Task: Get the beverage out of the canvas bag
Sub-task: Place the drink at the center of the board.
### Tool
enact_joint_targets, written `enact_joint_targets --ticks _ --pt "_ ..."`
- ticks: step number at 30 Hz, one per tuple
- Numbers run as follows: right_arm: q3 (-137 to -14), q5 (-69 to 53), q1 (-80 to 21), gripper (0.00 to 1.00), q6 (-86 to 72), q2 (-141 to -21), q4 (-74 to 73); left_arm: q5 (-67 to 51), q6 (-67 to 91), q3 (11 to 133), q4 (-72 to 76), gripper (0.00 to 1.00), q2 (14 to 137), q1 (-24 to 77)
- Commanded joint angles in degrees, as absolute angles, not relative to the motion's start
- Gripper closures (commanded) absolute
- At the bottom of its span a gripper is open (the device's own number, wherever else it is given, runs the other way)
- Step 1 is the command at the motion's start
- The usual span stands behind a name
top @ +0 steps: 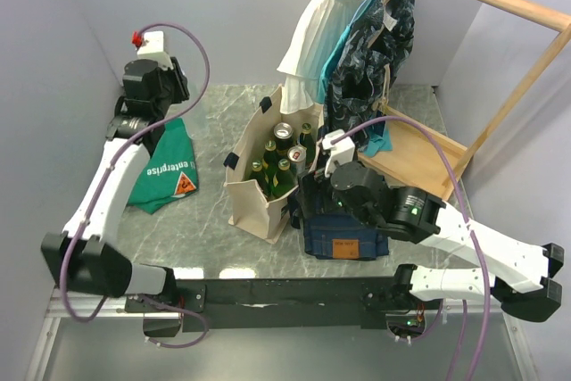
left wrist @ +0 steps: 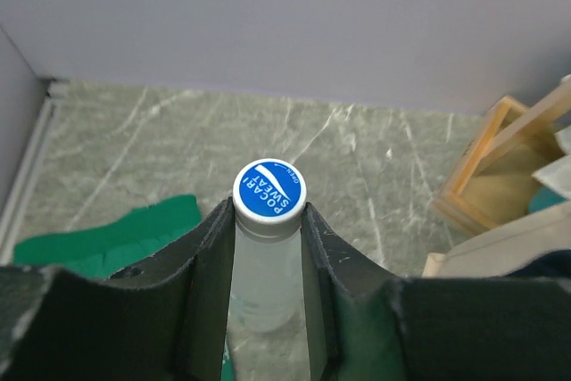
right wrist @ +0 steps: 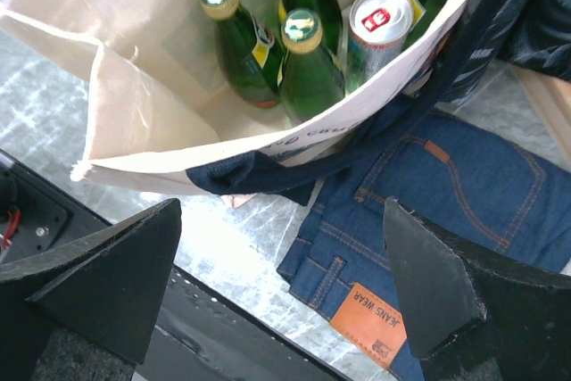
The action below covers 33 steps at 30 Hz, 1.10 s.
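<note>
The canvas bag [top: 252, 186] stands upright on the counter [top: 207, 240], mouth open. It is cream-beige with navy strap handles [right wrist: 259, 176]. Green glass bottles [right wrist: 308, 69] and cans [right wrist: 379, 20] stand inside it. The beverage [left wrist: 265, 265], a clear bottle with a blue-and-white cap [left wrist: 269, 191], is upright, clamped in my left claw [left wrist: 268, 220], well left of the bag.

My left arm [top: 111, 189], up the left side of the overhead view, is white-shelled with black joints. A red tab [top: 136, 39] sits by its white wrist block. My right arm [top: 482, 247], at lower right, is the same white and black, with a green light [top: 411, 212] on its black housing. A mauve cable [top: 207, 69] loops along each. My left fingers [left wrist: 210, 283] are matte black slabs, my right fingers [right wrist: 98, 265] black wedges.
</note>
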<state>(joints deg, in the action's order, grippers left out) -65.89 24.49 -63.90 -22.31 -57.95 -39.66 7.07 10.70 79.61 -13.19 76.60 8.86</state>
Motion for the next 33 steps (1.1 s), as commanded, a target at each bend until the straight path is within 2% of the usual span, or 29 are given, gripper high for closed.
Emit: enact_joint_targets --ticks 1,13,33 --pt "-70.84 26.98 -64.25 0.00 -22.06 -56.51 -42.01 1.76 14.41 80.77 5.62 0.99 80.40 7.12" --pt "-70.05 27.25 -64.25 0.00 -21.80 -57.92 -40.34 0.53 14.06 85.69 10.28 0.99 92.89 6.86" --pt "-69.26 27.69 -64.34 0.00 -23.29 -56.43 -39.81 4.39 8.53 87.28 8.09 0.99 98.17 6.86"
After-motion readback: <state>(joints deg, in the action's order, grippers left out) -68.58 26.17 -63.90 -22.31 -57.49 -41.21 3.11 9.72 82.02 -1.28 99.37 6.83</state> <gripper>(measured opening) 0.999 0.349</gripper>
